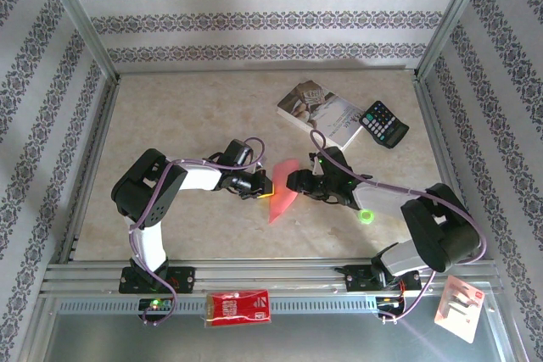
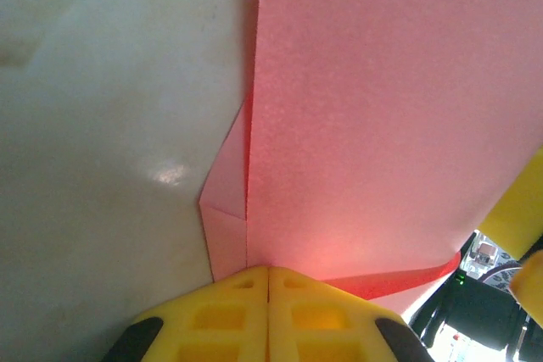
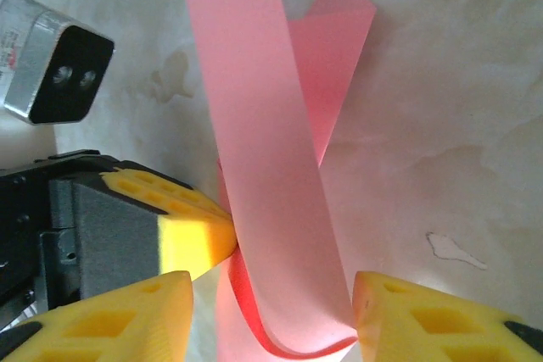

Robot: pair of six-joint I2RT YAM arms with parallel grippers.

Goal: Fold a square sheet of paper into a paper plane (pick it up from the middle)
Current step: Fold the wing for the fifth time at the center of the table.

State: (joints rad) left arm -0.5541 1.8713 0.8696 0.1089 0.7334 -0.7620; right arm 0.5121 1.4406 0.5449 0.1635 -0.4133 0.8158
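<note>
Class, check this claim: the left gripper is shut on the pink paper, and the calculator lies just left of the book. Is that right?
One detail is wrong: the calculator lies just right of the book, as the top external view shows. The left gripper is indeed shut on the pink paper.

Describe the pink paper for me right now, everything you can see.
The pink paper is thin, matte, folded into a long layered strip with sharp creases, bending into a curl. The left gripper is shut on one edge, holding it up; the right gripper straddles the curl, jaws open.
</note>
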